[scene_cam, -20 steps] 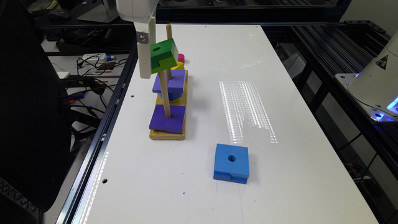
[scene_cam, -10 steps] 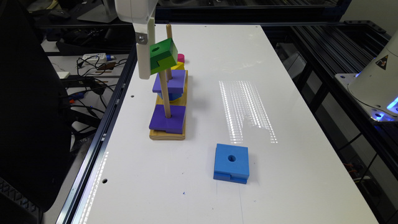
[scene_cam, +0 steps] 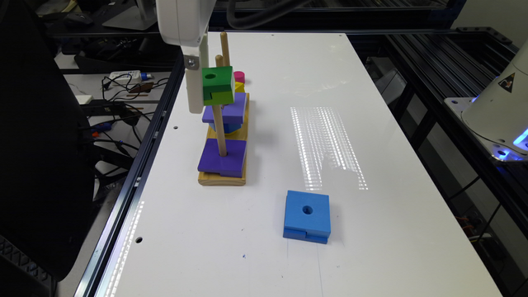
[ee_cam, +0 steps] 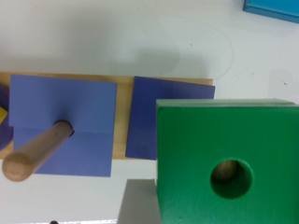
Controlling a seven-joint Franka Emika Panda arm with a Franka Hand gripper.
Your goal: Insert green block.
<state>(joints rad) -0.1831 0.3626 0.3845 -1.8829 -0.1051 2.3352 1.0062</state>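
Observation:
The green block (scene_cam: 218, 86) hangs level in the air by the near peg (scene_cam: 219, 128) of the wooden base (scene_cam: 222, 180). My gripper (scene_cam: 212, 98) is shut on it, and one white finger (scene_cam: 194, 90) lies along its side. In the wrist view the green block (ee_cam: 224, 158) has the peg's tip (ee_cam: 226, 170) showing inside its round hole, with a grey finger (ee_cam: 138, 203) against its edge. A purple block (scene_cam: 222, 156) lies at the foot of that peg.
A second purple block (scene_cam: 225, 108) sits on the middle peg (ee_cam: 35, 151), with yellow (scene_cam: 239, 86) and pink (scene_cam: 239, 76) pieces by the far peg (scene_cam: 225, 43). A blue block (scene_cam: 307, 216) lies on the white table (scene_cam: 371, 247). Cables lie past the table's edge on the exterior view's left.
The green block was tilted and now sits level. It has come down a little with the gripper.

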